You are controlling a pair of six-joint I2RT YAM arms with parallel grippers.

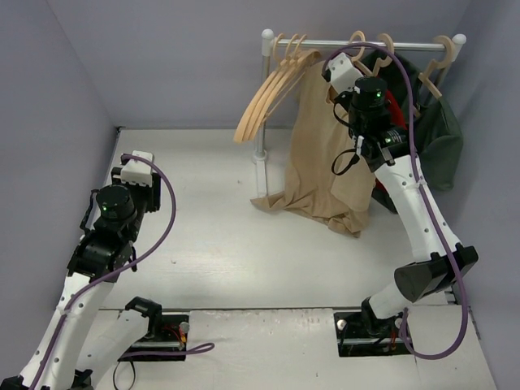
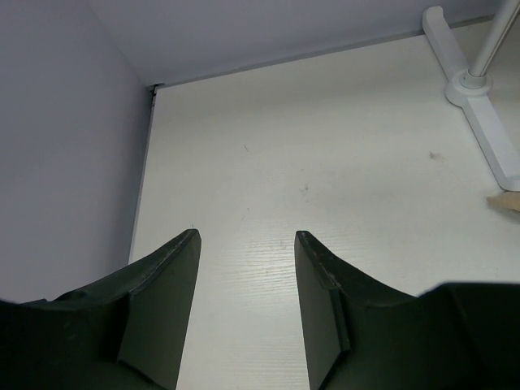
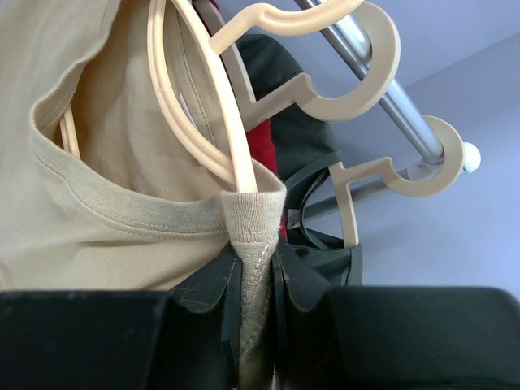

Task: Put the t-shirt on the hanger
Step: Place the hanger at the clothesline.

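The tan t-shirt [image 1: 325, 154] hangs from the rack, its lower end bunched on the table. My right gripper [image 1: 335, 77] is up at the rail. In the right wrist view it [image 3: 258, 268] is shut on the folded collar of the t-shirt [image 3: 122, 211]. A thin arm of the pale wooden hanger [image 3: 242, 166] runs down into the neck opening right above my jaws. My left gripper [image 1: 136, 166] hovers over the table's far left. It [image 2: 247, 237] is open and empty in the left wrist view.
Several spare wooden hangers [image 1: 268, 89] hang at the rail's left end. A dark red t-shirt [image 3: 262, 154] and a dark green garment [image 1: 435, 134] hang right of the tan one. The rack's white post and foot [image 1: 260, 166] stand on the table.
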